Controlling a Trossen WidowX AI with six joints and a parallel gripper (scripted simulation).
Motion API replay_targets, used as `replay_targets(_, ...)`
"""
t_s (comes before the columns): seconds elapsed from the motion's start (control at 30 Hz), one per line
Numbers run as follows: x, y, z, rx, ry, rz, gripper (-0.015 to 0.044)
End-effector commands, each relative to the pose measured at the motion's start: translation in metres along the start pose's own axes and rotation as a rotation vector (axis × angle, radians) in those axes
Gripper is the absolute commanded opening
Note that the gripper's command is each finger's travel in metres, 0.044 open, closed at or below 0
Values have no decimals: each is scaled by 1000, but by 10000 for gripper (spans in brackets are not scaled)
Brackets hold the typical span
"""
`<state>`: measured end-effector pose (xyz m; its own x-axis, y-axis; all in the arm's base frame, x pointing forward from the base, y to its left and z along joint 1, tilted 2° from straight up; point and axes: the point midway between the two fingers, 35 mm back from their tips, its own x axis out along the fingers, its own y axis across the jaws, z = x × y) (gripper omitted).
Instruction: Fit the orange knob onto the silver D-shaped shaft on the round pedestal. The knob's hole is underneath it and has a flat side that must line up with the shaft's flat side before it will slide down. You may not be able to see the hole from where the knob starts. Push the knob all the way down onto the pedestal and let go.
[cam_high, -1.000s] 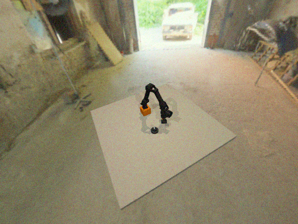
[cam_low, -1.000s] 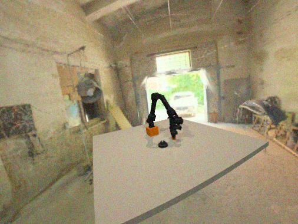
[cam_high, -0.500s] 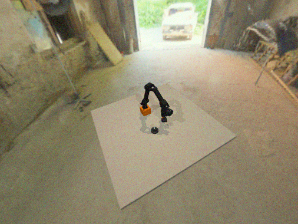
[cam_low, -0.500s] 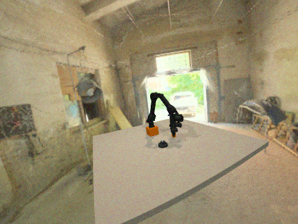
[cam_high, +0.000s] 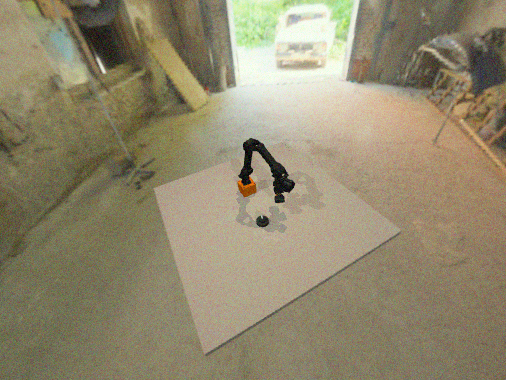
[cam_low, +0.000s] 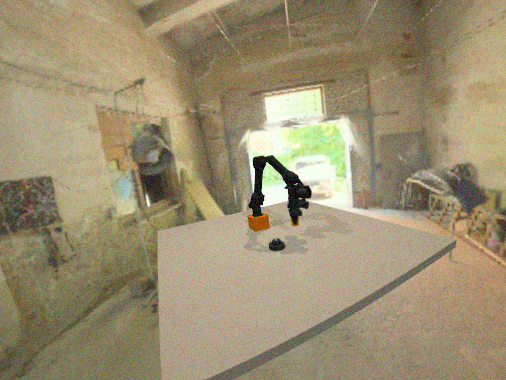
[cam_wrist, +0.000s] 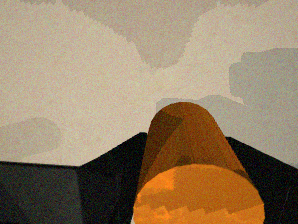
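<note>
clamped part-open on the orange knob (cam_wrist: 199, 192) in the gripper (cam_high: 279, 199) (cam_low: 295, 218) (cam_wrist: 183, 142), well apart from the pedestal (cam_high: 262, 221) (cam_low: 276, 245); probably light, stiff, a little slippery on round sides, so best held squarely, by the middle of them.

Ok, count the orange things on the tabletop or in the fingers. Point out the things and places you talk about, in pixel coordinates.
2: the block (cam_high: 247, 187) (cam_low: 258, 222) under the arm's base, and the knob (cam_wrist: 200, 192) between the fingers. Others may be hidden behind the arm.
</note>
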<state>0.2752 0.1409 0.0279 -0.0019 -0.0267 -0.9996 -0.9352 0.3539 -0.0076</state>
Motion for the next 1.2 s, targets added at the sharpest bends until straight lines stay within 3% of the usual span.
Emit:
replay_targets(0.0, -19, -2, 2, 1, -15, -10, 0)
replay_targets(0.53, -68, 0, -1, 1, -15, -10, 0)
replay_targets(1.17, -58, -31, -21, 1, -14, -13, 0)
